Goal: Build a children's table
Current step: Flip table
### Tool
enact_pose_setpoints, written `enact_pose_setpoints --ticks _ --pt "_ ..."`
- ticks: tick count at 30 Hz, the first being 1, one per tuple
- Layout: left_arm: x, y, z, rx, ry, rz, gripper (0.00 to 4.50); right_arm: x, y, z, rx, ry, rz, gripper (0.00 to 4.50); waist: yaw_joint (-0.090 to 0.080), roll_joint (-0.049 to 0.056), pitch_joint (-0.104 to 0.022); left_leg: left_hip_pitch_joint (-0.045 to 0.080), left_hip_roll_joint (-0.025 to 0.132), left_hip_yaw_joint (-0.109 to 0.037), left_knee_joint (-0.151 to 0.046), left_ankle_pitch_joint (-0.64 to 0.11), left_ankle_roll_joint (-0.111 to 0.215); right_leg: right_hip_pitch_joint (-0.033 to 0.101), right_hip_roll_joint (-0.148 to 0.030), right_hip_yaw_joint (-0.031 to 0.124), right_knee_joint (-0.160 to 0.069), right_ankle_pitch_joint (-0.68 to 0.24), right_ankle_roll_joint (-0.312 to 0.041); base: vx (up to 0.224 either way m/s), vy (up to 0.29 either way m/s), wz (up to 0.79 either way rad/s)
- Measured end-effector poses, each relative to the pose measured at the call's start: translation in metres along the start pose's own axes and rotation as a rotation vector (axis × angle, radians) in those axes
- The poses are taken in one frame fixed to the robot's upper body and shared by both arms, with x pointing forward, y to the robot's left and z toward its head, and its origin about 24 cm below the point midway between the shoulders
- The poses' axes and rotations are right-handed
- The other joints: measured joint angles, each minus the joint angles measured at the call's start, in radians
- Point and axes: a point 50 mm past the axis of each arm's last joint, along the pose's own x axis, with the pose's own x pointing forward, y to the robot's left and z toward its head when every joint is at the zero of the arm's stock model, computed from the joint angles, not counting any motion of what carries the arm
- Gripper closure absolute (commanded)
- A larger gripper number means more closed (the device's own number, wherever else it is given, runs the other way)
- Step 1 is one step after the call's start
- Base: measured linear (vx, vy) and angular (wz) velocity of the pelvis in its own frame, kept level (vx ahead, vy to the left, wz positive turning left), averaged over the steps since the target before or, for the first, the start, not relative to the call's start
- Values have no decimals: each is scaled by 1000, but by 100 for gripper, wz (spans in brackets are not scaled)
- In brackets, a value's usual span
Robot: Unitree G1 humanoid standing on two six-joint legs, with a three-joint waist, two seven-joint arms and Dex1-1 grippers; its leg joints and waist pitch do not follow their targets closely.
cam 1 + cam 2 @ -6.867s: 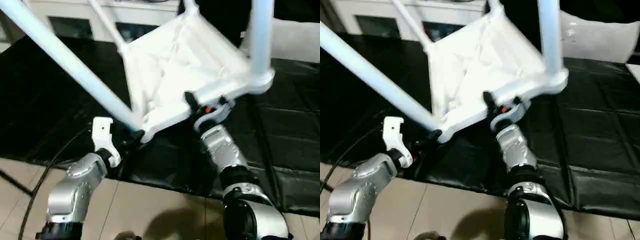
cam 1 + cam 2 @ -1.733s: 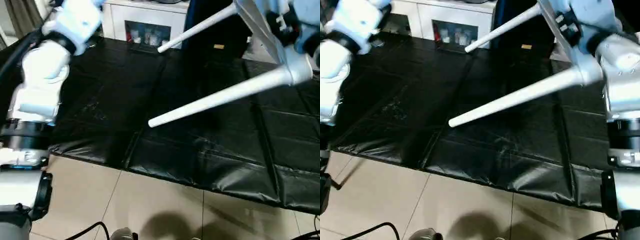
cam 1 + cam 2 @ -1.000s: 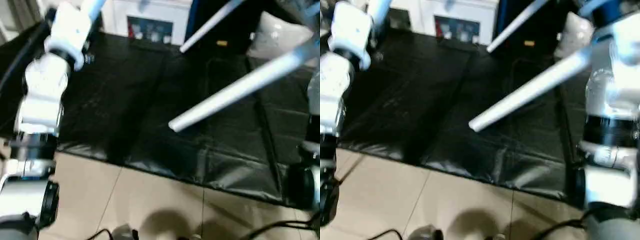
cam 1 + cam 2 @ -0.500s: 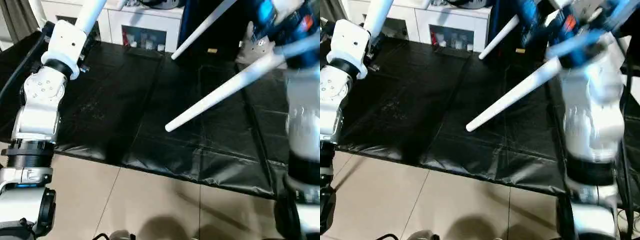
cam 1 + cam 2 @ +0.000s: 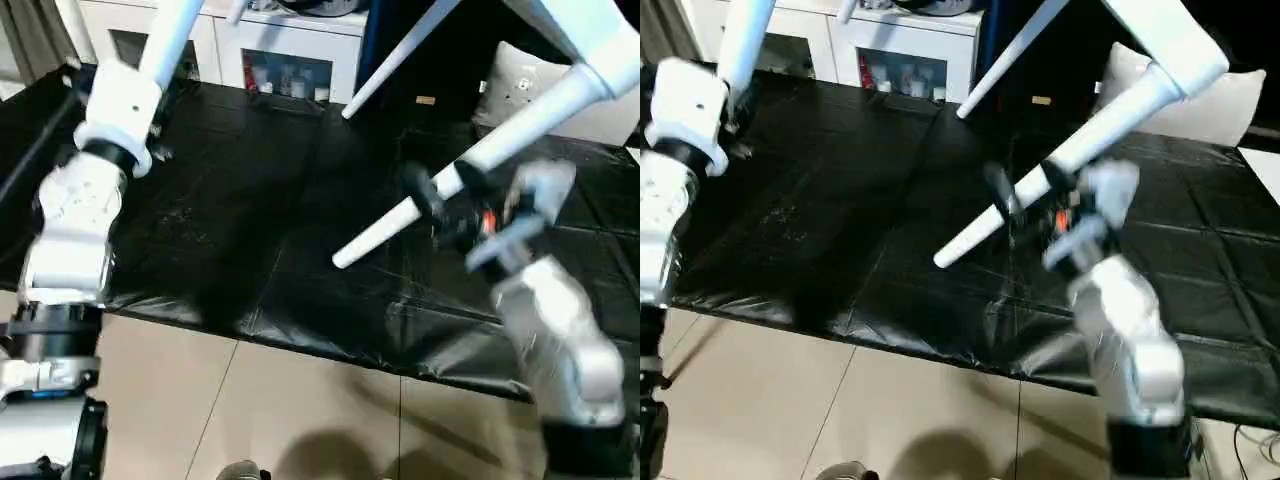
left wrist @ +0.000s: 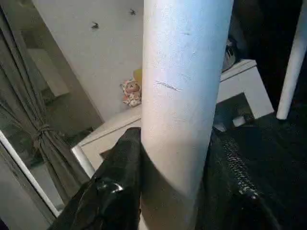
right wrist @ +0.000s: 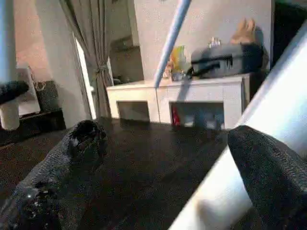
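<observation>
The children's table (image 5: 585, 30) is hanging tilted in the air above the black mat (image 5: 250, 200), its white top at the upper right of the head views and its tapered legs pointing down and toward the robot's left. The left gripper (image 6: 175, 191) is grasping one leg (image 6: 184, 86), its two black fingers (image 6: 117, 182) pressing against either side of the white tube, high at the left of the scene. The right gripper (image 5: 440, 205) is standing released, jaws spread wide, with another leg (image 5: 440, 195) slanting between its fingers (image 7: 271, 182) without being squeezed. A white cabinet (image 5: 290, 50) is standing along the mat's far edge, and a grey cushion (image 5: 1220, 110) is lying behind the table
</observation>
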Motion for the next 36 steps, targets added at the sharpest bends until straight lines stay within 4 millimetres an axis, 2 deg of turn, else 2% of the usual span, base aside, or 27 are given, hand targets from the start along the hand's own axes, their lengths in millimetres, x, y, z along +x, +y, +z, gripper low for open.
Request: enact_pose_setpoints --ticks 4,7,12,16,17,19,23,31,36 --pt "-2 -2 -4 -8 16 -1 301 -16 -12 -34 49 121 -101 0 -1 0 0 1 0 0 0 0 0 3 0 0 -4 0 1 0 0 0" --pt "-3 -3 -5 -10 21 -4 302 -17 -16 -38 43 126 -146 0 -4 0 0 1 0 0 0 0 0 3 0 0 -4 0 1 0 0 0" --pt "-3 -4 -5 -7 19 -9 302 -13 -27 -36 18 97 -215 0 -6 0 0 2 0 0 0 0 0 3 0 0 -4 1 1 0 0 0" --pt "-3 -5 -5 -6 15 -11 302 -3 -29 -34 25 63 -202 0 -10 0 0 2 0 0 0 0 0 3 0 0 -4 2 2 0 0 0" --pt "-3 -5 -5 -6 14 -12 302 2 -30 -34 25 56 -197 0 -11 0 0 2 0 0 0 0 0 3 0 0 -4 3 1 0 0 0" --pt "-4 -7 -6 -16 14 -14 302 24 -37 -32 25 39 -194 0 -16 1 0 1 0 1 0 0 0 2 0 1 -3 5 -1 0 0 0" --pt "-6 -16 -9 -39 14 -43 302 51 -32 -19 28 -18 -133 0 -9 2 0 2 0 1 -2 0 0 3 0 0 -3 6 -1 0 0 0" --pt "-18 -30 -30 -107 74 -64 303 50 -31 -17 37 -26 -62 0 1 2 -1 -1 0 1 -2 0 0 2 0 0 -6 6 -3 0 0 0" --pt "-33 -46 -54 -176 150 -88 303 27 -21 -9 25 -33 27 0 18 3 0 -1 0 1 -4 0 0 2 0 0 -9 5 -1 0 0 0"
